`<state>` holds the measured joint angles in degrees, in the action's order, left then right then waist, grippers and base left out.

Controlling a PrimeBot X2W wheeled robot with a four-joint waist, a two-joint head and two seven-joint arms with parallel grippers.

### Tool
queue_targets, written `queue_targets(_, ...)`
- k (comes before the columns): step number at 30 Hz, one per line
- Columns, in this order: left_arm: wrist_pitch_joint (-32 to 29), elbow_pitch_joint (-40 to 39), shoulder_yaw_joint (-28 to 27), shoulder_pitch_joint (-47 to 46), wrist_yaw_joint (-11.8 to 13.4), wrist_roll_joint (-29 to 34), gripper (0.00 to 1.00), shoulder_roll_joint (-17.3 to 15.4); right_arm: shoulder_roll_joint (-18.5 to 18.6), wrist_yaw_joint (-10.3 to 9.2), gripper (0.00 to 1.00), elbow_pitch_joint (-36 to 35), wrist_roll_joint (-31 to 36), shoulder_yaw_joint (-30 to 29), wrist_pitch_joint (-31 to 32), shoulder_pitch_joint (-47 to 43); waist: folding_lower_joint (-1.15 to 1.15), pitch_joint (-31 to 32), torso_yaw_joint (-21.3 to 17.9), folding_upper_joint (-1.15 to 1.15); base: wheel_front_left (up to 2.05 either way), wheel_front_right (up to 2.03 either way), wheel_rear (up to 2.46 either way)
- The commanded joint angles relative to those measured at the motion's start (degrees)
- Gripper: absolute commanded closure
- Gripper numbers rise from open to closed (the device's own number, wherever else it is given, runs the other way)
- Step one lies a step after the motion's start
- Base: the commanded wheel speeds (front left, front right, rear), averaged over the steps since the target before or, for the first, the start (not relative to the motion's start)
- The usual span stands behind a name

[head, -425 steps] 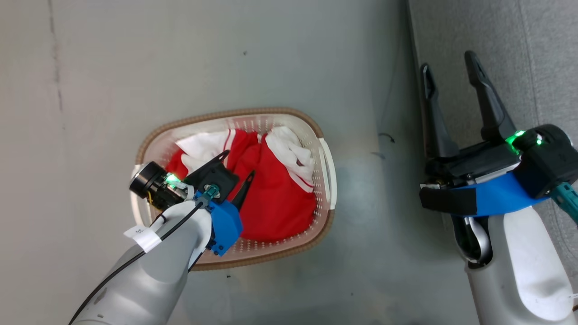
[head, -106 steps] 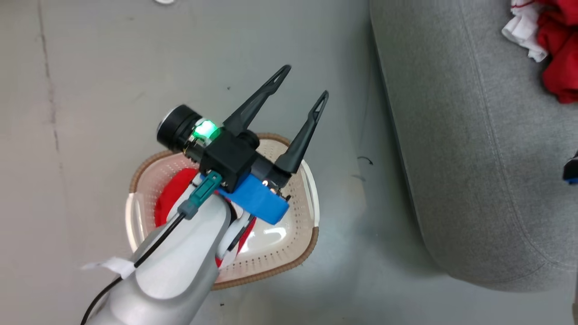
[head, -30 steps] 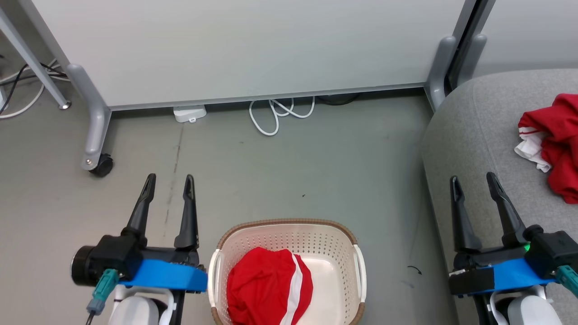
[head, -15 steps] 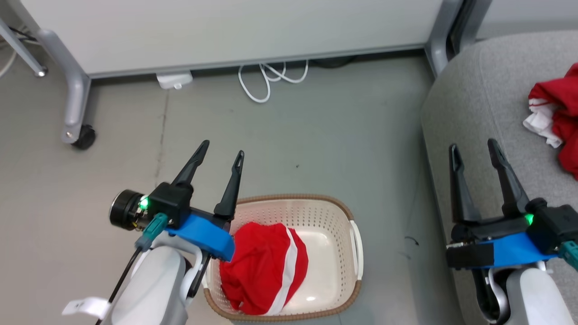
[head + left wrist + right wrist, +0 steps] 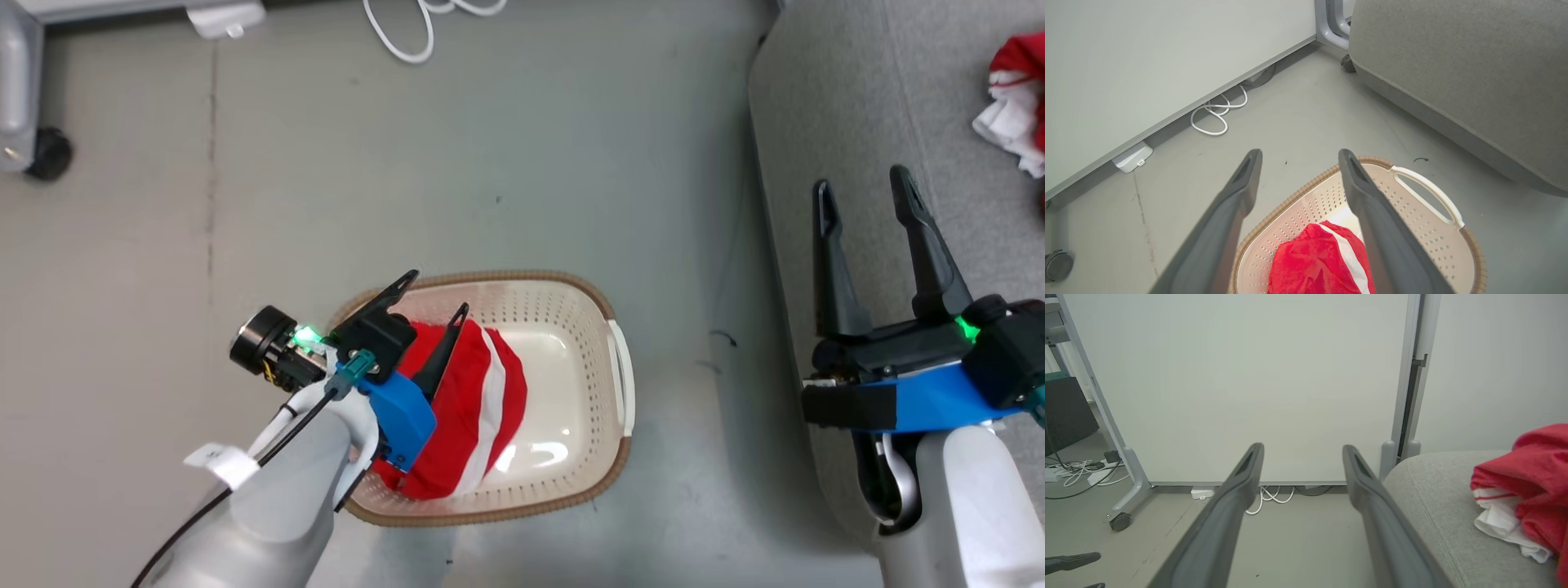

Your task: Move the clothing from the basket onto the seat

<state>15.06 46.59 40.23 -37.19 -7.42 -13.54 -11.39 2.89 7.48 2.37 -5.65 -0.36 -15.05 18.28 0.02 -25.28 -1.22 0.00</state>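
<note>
The grey floor (image 5: 490,147) carries everything. The seat (image 5: 857,82) runs along its right side, and the basket (image 5: 531,306) stands on the floor well apart from the seat's front edge.

One piece of red clothing with a white stripe (image 5: 469,384) lies bunched in the left half of the basket, leaving the right half bare. A second red and white piece (image 5: 1012,122) is already on the seat, near its far right edge.

The left gripper (image 5: 438,292) hangs over the basket's left end with its fingers spread and nothing between them. One finger is above the rim and the other above the red heap. Whether either touches cloth cannot be told. The right gripper (image 5: 859,180) is also spread and empty, held over the seat's front edge.

The main risk, as I judge it, is the outer finger coming down on the rim or catching a hole in the wall, which would drag or tip the light basket. A shallow pinch on one loose fold could also let the cloth slip out and fall on the floor short of the seat.
</note>
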Motion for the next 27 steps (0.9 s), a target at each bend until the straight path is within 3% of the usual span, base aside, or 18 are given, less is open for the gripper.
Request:
queue_targets(1,0.16,1.24,1.1,-1.73,-0.06,-0.19,0.0,-0.49,-0.02,0.03,0.0,-0.42,0.23,0.25,-0.21,1.18,-0.02,-2.96,-1.31,0.0,0.0,0.0,0.0)
queue_targets(13,-2.21,17.07,17.32,-13.11,-0.07,-0.82,0.0,-0.14,-0.01,0.03,0.0,-2.99,0.87,2.08,-0.21,7.48,-0.02,-14.15,-4.01,0.0,0.0,0.0,0.0)
queue_targets(27,-10.51,25.56,28.51,-21.92,0.1,0.25,0.0,-1.31,-0.01,0.03,0.0,-6.22,0.15,1.62,-0.2,11.88,-0.02,-24.83,-6.09,0.0,0.0,0.0,0.0)
